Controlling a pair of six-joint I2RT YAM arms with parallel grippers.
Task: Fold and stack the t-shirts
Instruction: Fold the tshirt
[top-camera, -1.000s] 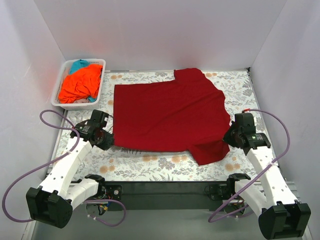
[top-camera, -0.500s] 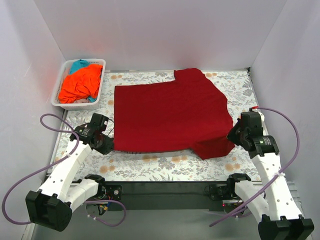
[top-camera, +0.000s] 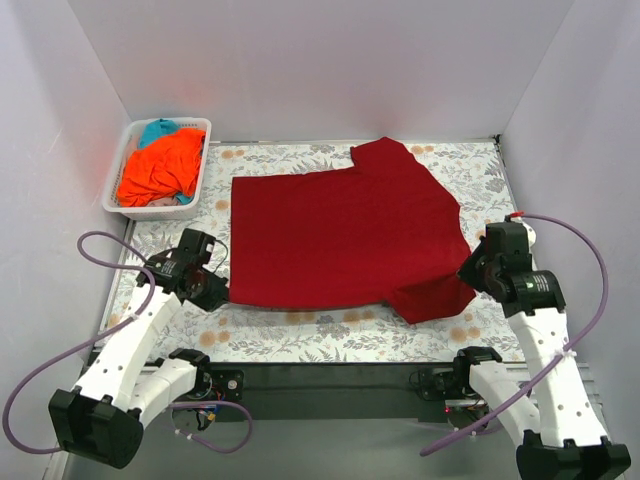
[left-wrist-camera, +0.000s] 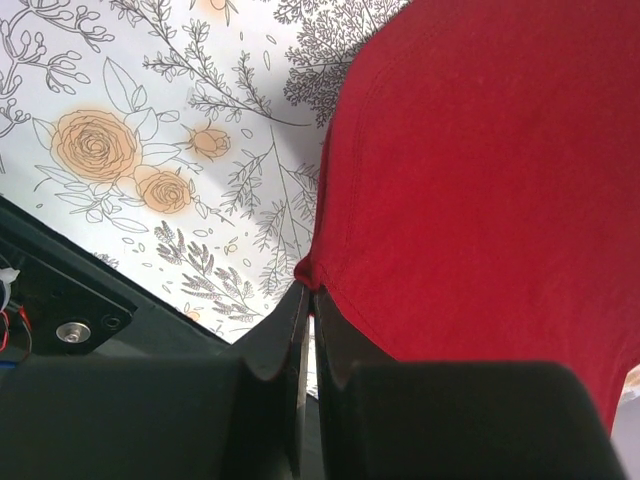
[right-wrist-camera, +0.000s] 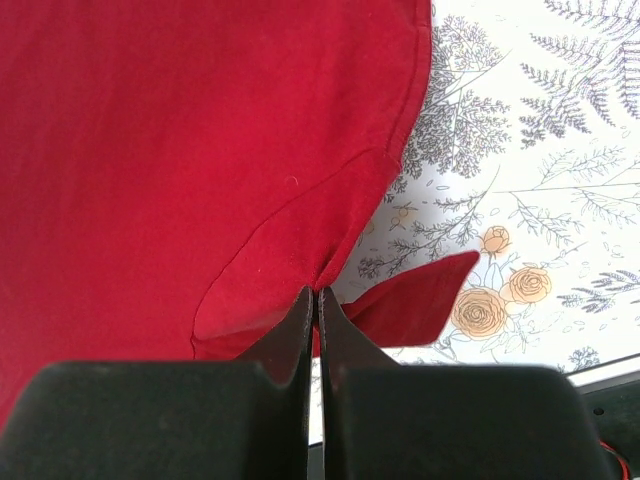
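From top we see red shirt (top-camera: 345, 235) spread at centre, its near side held up off the table. Wrist views show the pinches: left gripper (left-wrist-camera: 307, 292) clamped on its 8 o'clock corner, right gripper (right-wrist-camera: 317, 295) clamped on the 4 o'clock sleeve.

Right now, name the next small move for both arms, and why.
Probably lift both pinched points slightly, starting the fold toward the far edge: the left jaws hold the near hem corner and the right jaws the near sleeve of the dark red t-shirt, whose near side is already off the table.
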